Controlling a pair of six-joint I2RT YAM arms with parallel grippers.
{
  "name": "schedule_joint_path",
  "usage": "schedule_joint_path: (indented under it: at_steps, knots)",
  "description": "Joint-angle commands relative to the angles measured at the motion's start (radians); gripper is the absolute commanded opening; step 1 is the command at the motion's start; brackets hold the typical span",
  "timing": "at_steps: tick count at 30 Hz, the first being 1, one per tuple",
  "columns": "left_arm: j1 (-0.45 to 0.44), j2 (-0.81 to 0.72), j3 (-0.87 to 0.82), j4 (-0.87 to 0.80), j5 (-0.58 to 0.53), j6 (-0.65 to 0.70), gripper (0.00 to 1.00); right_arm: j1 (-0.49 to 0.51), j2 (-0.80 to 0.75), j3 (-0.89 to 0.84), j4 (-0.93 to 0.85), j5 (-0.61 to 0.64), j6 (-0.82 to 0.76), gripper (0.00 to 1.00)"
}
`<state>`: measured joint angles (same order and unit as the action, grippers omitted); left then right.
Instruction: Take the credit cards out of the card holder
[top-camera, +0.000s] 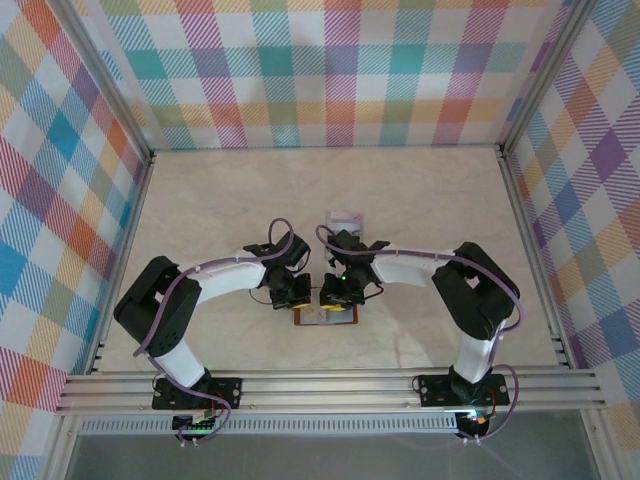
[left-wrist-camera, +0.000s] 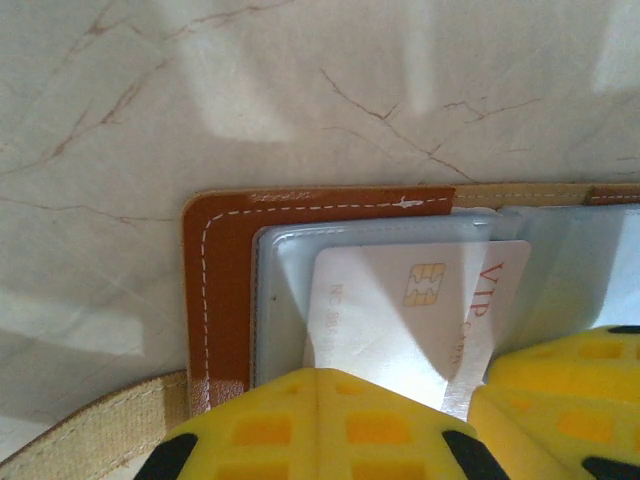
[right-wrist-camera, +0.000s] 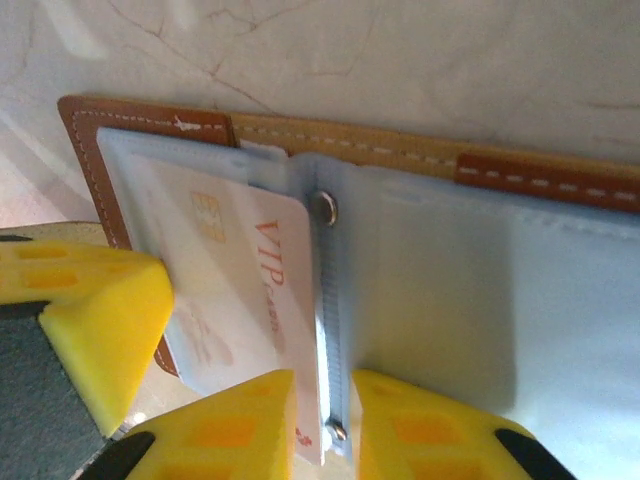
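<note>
The card holder (top-camera: 322, 317) lies open on the desk (top-camera: 430, 200), just ahead of the arm bases. My left hand (left-wrist-camera: 318, 405) sits clenched over its sleeves. My right hand (right-wrist-camera: 322, 405) pinches the edge of the VIP credit card (right-wrist-camera: 245, 270) together with the sleeve seam.

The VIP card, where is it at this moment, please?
In the left wrist view's centre, the VIP card sits in the card holder's clear sleeve, just above the left pincer.
</note>
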<state>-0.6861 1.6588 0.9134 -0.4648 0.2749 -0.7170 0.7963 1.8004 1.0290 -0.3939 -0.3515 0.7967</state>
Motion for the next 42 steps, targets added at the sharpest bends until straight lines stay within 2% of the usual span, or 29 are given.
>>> schedule_joint_path:
  at_steps: [1,16,19,28,42]
  knots:
    - [-0.007,0.026,0.004,-0.035,-0.031,0.008,0.04,-0.012,0.016,-0.033,0.083,-0.048,0.013,0.21]
    - [-0.007,0.030,0.004,-0.036,-0.028,0.007,0.04,-0.039,0.024,-0.143,0.325,-0.174,0.088,0.19]
    - [-0.006,0.030,0.006,-0.040,-0.029,0.009,0.04,-0.042,0.024,-0.155,0.341,-0.178,0.095,0.15]
    - [-0.007,0.022,0.005,-0.058,-0.047,0.015,0.04,-0.060,-0.031,-0.156,0.204,-0.071,0.042,0.07]
    - [-0.007,0.025,0.010,-0.070,-0.055,0.018,0.04,-0.069,-0.095,-0.054,-0.092,0.087,-0.043,0.06]
